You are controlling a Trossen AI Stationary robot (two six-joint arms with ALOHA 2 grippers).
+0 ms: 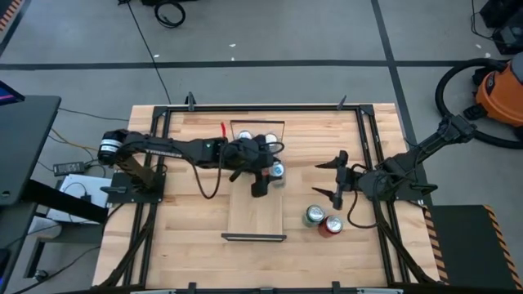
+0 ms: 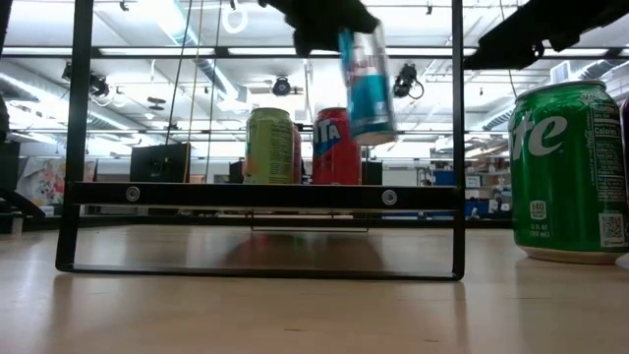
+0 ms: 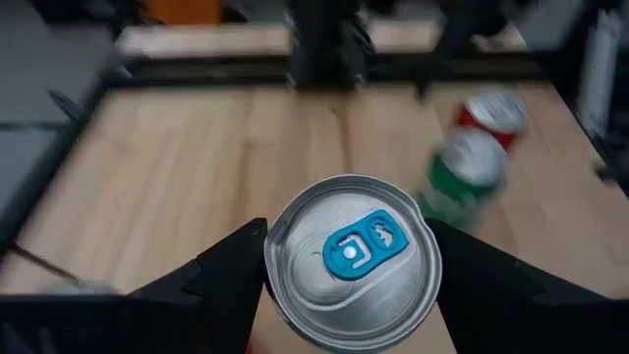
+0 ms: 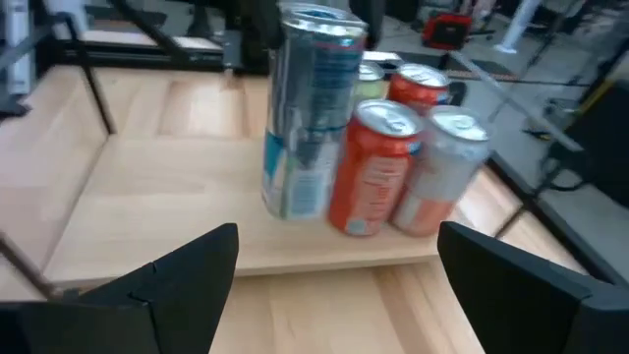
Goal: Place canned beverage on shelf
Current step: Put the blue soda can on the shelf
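A silver-and-blue beverage can (image 2: 366,84) hangs above the middle of the shelf (image 1: 257,214), a light-wood plank with thin black end frames. My left gripper (image 3: 352,258) reaches in from the table's left and is shut on the can. Several other cans (image 4: 375,169) stand upright on their bases at the plank's far end. My right gripper (image 1: 324,180) stands open to the right of the shelf, with nothing between its fingers. It points toward the shelf. My left gripper pinches the can between its two fingers (image 3: 228,267), on opposite sides of the wall just below the top rim (image 3: 280,241). The fingers come from the table's left, slanting down. The can is lifted clear of the plank, top up and slightly tilted.
A green can (image 1: 314,215) and a red can (image 1: 331,225) stand on the tabletop right of the shelf, near my right gripper. The shelf's black end frame (image 2: 265,195) stands at its near end. A black rail frame (image 1: 368,139) rims the table.
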